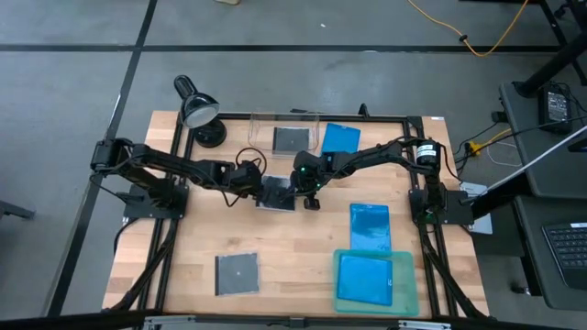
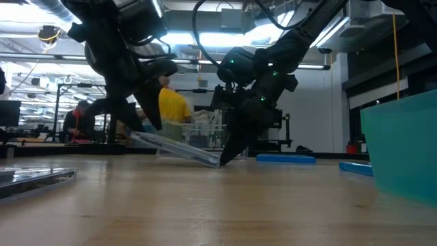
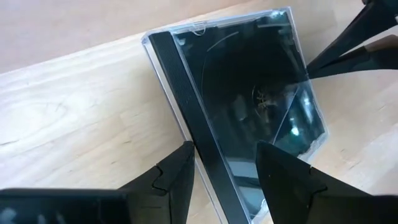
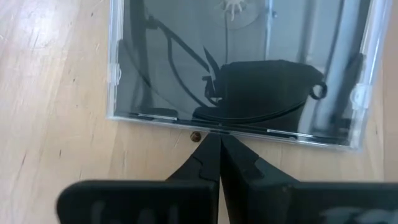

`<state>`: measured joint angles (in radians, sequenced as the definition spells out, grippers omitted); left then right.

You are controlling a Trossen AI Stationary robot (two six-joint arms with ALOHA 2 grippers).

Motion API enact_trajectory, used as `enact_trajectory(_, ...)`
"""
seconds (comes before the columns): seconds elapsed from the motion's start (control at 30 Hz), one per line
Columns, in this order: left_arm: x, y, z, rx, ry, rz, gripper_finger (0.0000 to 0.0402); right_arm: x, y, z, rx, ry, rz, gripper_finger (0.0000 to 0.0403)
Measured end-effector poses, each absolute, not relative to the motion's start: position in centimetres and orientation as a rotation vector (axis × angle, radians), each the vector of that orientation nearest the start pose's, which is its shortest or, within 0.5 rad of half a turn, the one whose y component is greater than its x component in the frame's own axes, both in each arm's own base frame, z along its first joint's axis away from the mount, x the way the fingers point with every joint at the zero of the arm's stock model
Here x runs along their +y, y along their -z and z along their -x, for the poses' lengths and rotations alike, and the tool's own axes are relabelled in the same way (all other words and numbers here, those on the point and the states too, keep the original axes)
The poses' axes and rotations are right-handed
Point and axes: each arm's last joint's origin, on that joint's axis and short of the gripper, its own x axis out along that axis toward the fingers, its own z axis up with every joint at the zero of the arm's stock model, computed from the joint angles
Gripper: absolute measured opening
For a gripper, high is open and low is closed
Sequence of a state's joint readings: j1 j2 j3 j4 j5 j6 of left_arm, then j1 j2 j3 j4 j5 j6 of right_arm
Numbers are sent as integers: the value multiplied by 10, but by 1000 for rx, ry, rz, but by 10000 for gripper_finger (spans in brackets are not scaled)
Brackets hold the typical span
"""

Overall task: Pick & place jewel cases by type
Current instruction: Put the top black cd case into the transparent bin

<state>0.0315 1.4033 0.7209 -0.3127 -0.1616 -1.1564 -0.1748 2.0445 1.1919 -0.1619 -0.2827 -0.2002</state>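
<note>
Your rig: two matte-black jointed arms, black cables looped along links; left gripper [image 3: 224, 177] with angular black fingers [image 3: 171, 177]; right gripper [image 4: 219, 163] tapered; green indicator lights near right wrist.

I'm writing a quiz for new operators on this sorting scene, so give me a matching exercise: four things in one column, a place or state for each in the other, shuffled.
Things:
1. left gripper
2. right gripper
3. blue case
4. clear case

States or places:
A. lying in the teal tray
B. shut, tips at the edge of the tilted case
C. flat on the table's near left part
D. straddling the tilted case's dark spine

Pairs: 1-D, 2-B, 3-A, 4-C
</note>
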Motion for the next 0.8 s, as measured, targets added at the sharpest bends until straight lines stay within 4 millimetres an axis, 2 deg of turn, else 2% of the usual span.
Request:
enact_trajectory(0.27, 13, -177, -257, 768, -726, 984, 158, -61, -112, -393, 972, -197, -46, 7)
enact_trajectory(0.8, 11, -178, -258, 761, -708, 994, 200, -61, -112, -393, 973, -207, -37, 7)
